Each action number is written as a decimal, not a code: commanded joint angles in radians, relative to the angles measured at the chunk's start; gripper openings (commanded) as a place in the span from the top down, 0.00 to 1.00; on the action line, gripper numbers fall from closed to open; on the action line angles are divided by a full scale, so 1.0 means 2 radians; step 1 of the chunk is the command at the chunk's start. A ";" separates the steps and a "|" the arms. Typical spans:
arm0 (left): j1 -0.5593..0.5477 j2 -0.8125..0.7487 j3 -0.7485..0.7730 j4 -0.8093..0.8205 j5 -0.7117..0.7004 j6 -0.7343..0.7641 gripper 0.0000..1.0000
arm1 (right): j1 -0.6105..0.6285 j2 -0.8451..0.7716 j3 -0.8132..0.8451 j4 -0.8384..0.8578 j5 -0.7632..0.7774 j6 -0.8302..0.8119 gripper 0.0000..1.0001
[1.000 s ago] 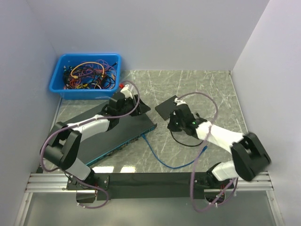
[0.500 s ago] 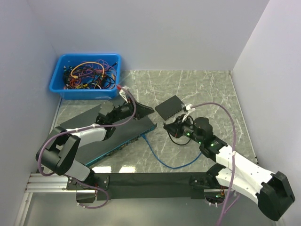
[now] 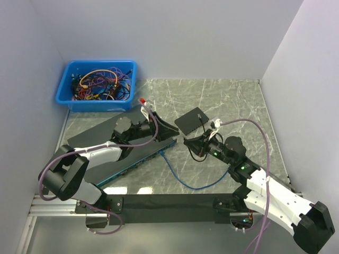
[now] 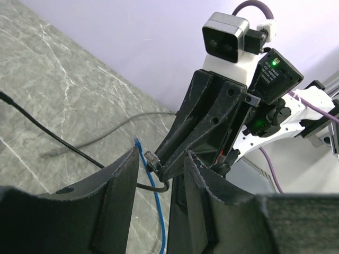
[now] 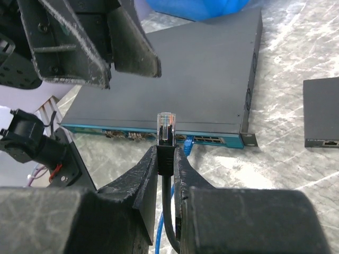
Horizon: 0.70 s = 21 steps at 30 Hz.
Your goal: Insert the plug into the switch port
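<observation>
Right gripper (image 5: 165,161): bottom centre of its own wrist view, clenched on the black boot just under the plug (image 5: 166,126).
Plug: held in the air, clear tip upright above the fingertips. It is near the switch front but apart from it, and not yet in any port.
Black cable (image 5: 168,211): drops from the boot down between the two fingers.
Handling: probably very light. The clear body looks rigid, but its latch tab is likely brittle. The cable is limp yet springy enough to twist the plug off line.
Where to hold: on the boot, right behind the clear body, as it is held now. That leaves the tip and latch free.
Blue cable (image 5: 186,144): already sits in a port just right of the plug.
Switch (image 5: 201,69): flat dark box, middle of the frame, its teal front and row of ports facing the bottom edge.
Left gripper (image 5: 127,74): upper left, above the switch top, jaws apart, grasping nothing.
Small black box (image 5: 323,114): right edge, well apart.
Blue bin (image 3: 95,103): upper left of the overhead view, full of cables.
</observation>
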 commanded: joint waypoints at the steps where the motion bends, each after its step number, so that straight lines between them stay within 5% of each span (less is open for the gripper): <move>1: -0.003 -0.014 0.018 -0.002 0.011 0.025 0.55 | 0.003 -0.006 -0.010 0.038 -0.017 -0.011 1.00; 21: -0.011 -0.072 -0.025 0.097 0.080 0.019 0.55 | 0.020 -0.057 -0.005 0.075 -0.131 -0.011 1.00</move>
